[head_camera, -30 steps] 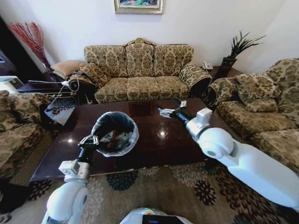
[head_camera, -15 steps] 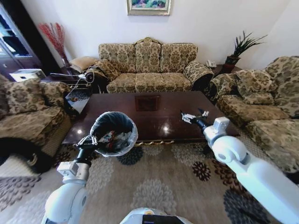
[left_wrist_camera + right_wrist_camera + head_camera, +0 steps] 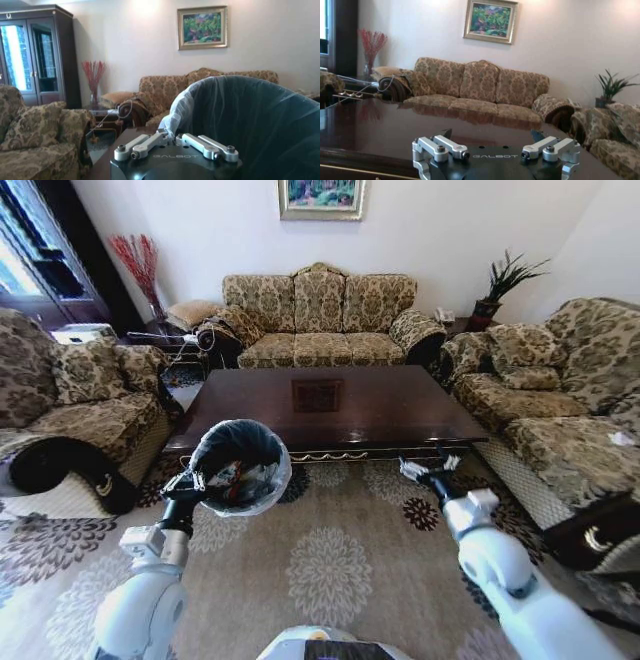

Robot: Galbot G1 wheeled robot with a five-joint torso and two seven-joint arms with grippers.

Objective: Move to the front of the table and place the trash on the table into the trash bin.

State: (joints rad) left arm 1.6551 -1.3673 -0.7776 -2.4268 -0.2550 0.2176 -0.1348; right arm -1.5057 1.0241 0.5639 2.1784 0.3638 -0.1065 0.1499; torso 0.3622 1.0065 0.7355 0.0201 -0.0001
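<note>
While left gripper pinches trash bin rim | trash inside | right gripper spread

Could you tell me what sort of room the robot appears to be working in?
Most likely a home living room: patterned sofas flank a dark wooden coffee table on a floral rug, with a framed painting on the wall.

High head view; low wrist views

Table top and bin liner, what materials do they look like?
The table: looks like dark wood with a glossy varnish, since it mirrors the sofa in the right wrist view. The trash bin, held by the left gripper: black bag inside, thin pale translucent film over the rim, likely plastic.
</note>
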